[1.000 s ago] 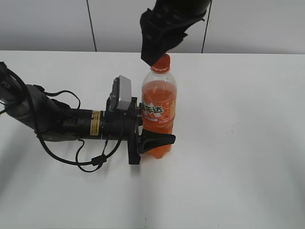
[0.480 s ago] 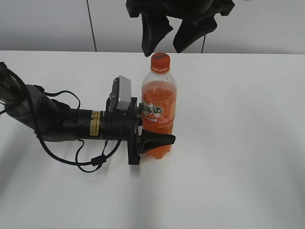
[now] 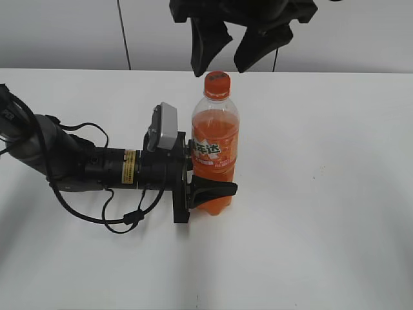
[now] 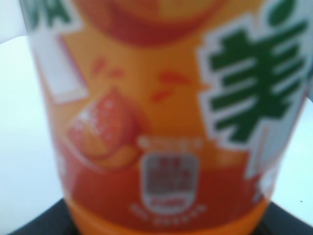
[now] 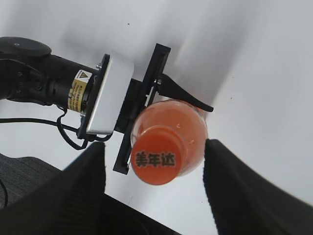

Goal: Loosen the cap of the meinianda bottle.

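I take the meinianda bottle (image 3: 215,155) as my landmark: it stands upright on the white table (image 3: 322,194), a little left of the table's middle in the exterior view, with the cap (image 3: 217,82) seated on its neck. My left gripper (image 3: 208,191) comes in from the bottle's left, lying low along the tabletop, and its 2 black fingers (image 3: 216,188) pinch the lower body of the bottle, 1 in front and 1 hidden behind it. In the left wrist view the orange label (image 4: 166,112) fills nearly the whole picture, blurred, with green characters at the right. The grey camera block (image 3: 165,126) on that arm sits just left of the bottle's shoulder, and a loose black cable (image 3: 122,216) loops on the table further left. My right gripper (image 3: 239,46) hangs above and slightly behind the cap, jaws spread apart and touching nothing. From the right wrist view I look straight down on the cap (image 5: 155,160), its printed top between the 2 dark fingers (image 5: 230,181), with a clear gap on each side. Nothing stands between those fingers and the cap. Behind the bottle a pale wall (image 3: 64,32) with dark vertical seams closes the scene.
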Available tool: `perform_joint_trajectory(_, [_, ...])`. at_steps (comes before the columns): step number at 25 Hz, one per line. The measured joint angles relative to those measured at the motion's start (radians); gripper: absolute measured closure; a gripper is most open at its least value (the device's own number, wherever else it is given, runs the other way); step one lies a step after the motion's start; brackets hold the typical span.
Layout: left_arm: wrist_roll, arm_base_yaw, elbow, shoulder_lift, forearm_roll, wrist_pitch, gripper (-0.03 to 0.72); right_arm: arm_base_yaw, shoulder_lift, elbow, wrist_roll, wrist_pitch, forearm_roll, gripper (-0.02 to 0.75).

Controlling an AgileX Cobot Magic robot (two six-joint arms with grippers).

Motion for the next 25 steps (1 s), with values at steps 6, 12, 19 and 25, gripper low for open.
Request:
perform_joint_trajectory(6, [0.000,0.000,0.000,0.000,0.001,0.000,0.297,0.000,0.039,0.002,-0.017,0.000,0.001,0.268])
perform_joint_trajectory(12, [0.000,0.000,0.000,0.000,0.001,0.000,0.297,0.000,0.043,0.002,-0.026,0.000,0.000,0.302])
perform_joint_trajectory(19, [0.000,0.000,0.000,0.000,0.001,0.000,0.297,0.000,0.043,0.002,-0.106,0.000,0.000,0.465])
perform_joint_trajectory(25, [0.000,0.001,0.000,0.000,0.002,0.000,0.297,0.000,0.043,0.002,-0.341,0.000,0.004,0.465])
